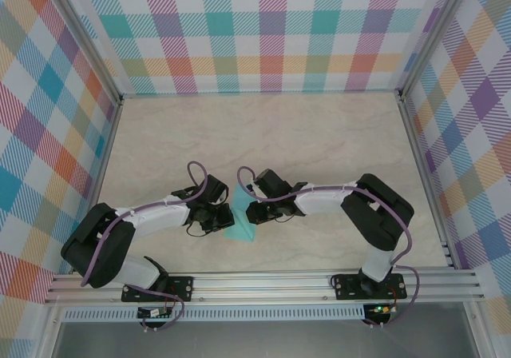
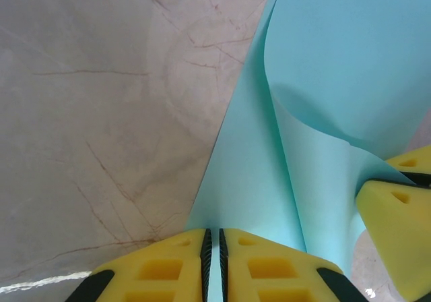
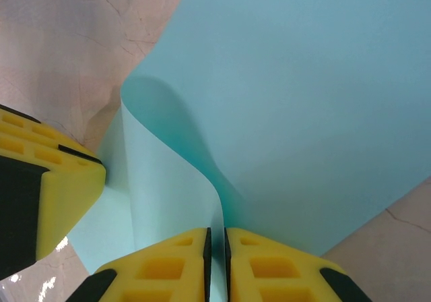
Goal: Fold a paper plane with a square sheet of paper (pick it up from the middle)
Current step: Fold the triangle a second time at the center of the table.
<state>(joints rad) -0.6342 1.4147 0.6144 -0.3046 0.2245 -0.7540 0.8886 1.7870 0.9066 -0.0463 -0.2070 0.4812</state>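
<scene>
The square sheet of paper [image 1: 239, 224] is turquoise and lies partly curled between my two grippers, on the near middle of the marble table. My left gripper [image 1: 221, 216] is shut on one edge of it, and the sheet [image 2: 316, 79] lies flat at the closed yellow jaws [image 2: 214, 233]. My right gripper [image 1: 254, 211] is shut on the opposite edge. In the right wrist view the paper [image 3: 303, 100] curves in an S from the jaws [image 3: 215, 232]. Each wrist view catches the other gripper's yellow fingers [image 2: 397, 234] [image 3: 60, 194] close by.
The marble tabletop [image 1: 271, 134] stretches open behind the grippers. Plaid walls [image 1: 255, 30] close the back and both sides. An aluminium rail [image 1: 263, 282] with both arm bases runs along the near edge.
</scene>
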